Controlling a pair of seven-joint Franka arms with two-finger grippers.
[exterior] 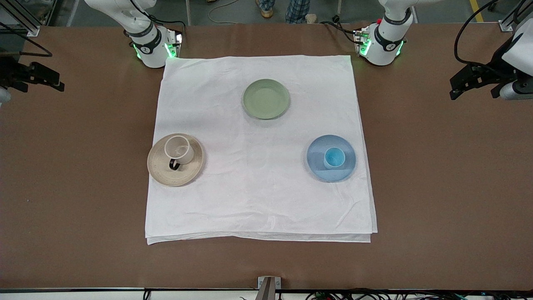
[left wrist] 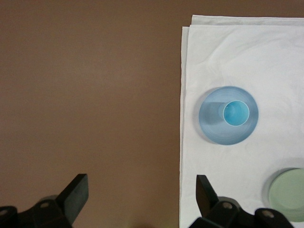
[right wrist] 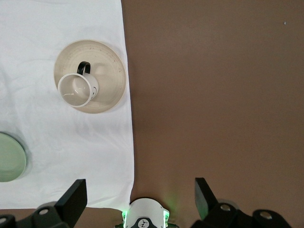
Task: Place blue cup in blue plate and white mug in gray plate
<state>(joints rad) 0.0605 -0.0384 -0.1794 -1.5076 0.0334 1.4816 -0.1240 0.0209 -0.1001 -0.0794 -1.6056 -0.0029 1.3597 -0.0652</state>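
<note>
The blue cup (exterior: 334, 157) stands upright in the blue plate (exterior: 318, 167) on the white cloth, toward the left arm's end. The white mug (exterior: 179, 149) stands upright on the gray plate (exterior: 185, 175), its dark handle toward the front camera, toward the right arm's end. My left gripper (exterior: 462, 85) is open and empty, high over bare table outside the cloth. My right gripper (exterior: 50, 81) is open and empty over bare table at its own end. The left wrist view shows the cup (left wrist: 236, 113) in the plate (left wrist: 211, 122) and the left gripper (left wrist: 141, 194). The right wrist view shows the mug (right wrist: 76, 90) on the plate (right wrist: 110, 71) and the right gripper (right wrist: 141, 197).
A pale green plate (exterior: 266, 98) lies empty on the white cloth (exterior: 258, 200), nearer the robots' bases; it also shows in the left wrist view (left wrist: 289, 194) and the right wrist view (right wrist: 9, 156). The brown table (exterior: 437, 187) surrounds the cloth. The right arm's base (right wrist: 145, 216) shows below its gripper.
</note>
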